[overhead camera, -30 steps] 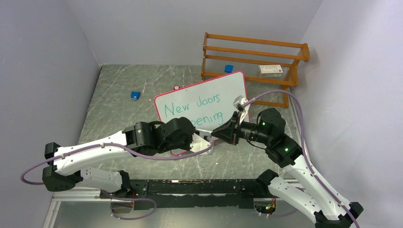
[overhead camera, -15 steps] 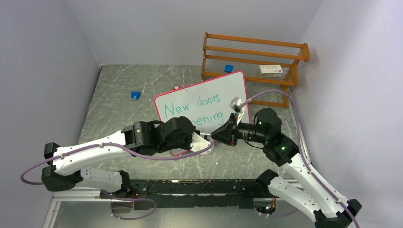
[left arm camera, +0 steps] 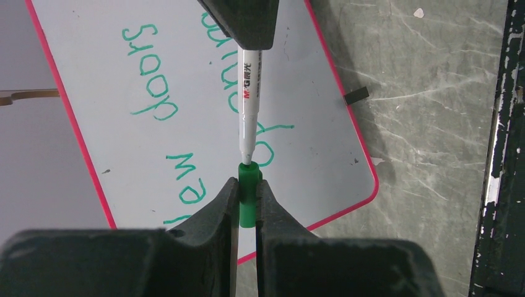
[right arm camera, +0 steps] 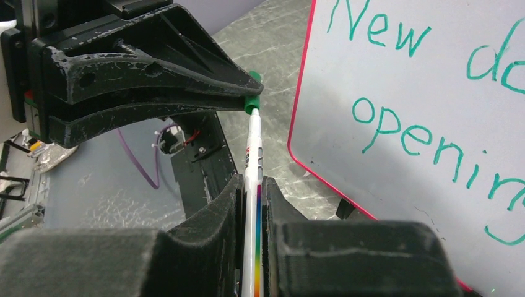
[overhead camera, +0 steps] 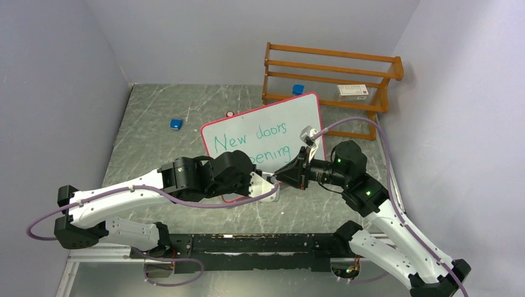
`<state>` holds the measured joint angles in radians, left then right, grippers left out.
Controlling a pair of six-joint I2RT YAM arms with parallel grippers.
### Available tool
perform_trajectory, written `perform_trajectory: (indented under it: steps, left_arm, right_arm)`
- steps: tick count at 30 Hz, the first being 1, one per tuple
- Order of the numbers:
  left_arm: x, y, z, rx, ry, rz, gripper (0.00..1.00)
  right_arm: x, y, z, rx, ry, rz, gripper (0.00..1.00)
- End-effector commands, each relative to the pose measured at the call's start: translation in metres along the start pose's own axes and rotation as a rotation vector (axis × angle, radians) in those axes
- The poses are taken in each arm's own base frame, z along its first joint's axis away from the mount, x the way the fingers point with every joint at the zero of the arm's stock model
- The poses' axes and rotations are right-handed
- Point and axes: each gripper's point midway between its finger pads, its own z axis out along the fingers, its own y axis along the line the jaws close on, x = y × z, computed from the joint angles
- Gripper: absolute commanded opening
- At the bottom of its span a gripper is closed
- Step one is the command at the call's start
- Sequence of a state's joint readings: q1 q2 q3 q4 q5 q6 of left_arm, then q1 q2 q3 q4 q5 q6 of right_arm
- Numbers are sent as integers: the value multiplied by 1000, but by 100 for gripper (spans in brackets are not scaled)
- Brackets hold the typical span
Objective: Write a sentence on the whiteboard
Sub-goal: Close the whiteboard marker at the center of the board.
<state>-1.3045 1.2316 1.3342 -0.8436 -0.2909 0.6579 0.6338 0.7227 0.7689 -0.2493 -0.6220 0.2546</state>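
The whiteboard (overhead camera: 303, 111) leans upright mid-table, with a pink-red rim and the green sentence (overhead camera: 251, 141) "New doors opening" in two lines. My left gripper (left arm camera: 247, 185) is shut on a green marker cap (left arm camera: 248, 204), in front of the board's lower edge. My right gripper (right arm camera: 251, 182) is shut on a white marker (right arm camera: 252, 148) with a rainbow stripe. The marker's narrow end sits in the mouth of the cap (right arm camera: 251, 102). The two grippers meet tip to tip in the top view: left (overhead camera: 269, 178), right (overhead camera: 286, 173). The board (left arm camera: 93, 93) and the writing (right arm camera: 408, 136) show behind them.
A wooden rack (overhead camera: 331, 68) stands at the back right with a white box (overhead camera: 353, 91) on it. Small blue objects lie at the left (overhead camera: 176, 124) and by the rack (overhead camera: 298, 89). A small round red piece (overhead camera: 230, 114) lies behind the board. A black rail (overhead camera: 247, 244) runs along the near edge.
My right gripper has barely moved, holding the marker with its end at the cap in my left gripper. The left arm has barely moved.
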Motion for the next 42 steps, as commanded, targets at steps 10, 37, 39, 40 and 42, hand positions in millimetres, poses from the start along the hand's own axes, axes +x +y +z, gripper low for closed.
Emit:
perform_trajectory:
  steps: [10, 37, 39, 40, 42]
  left_arm:
    - [-16, 0, -3, 28, -29, 6, 5]
    - [-34, 14, 0, -26, -32, -45, 5]
    - [-37, 15, -3, -23, -56, -45, 5]
    - [-39, 14, -5, -17, -68, -41, 5]
    - [-41, 12, -7, -1, -82, -27, 5]
  right_arm:
    - [-2, -1, 2, -4, -18, 9, 0]
    - [3, 5, 6, -59, -16, 36, 0]
    - [5, 4, 6, -54, -12, 35, 0]
    - [6, 2, 6, -49, -11, 36, 0]
    - [8, 0, 7, -40, -4, 42, 0]
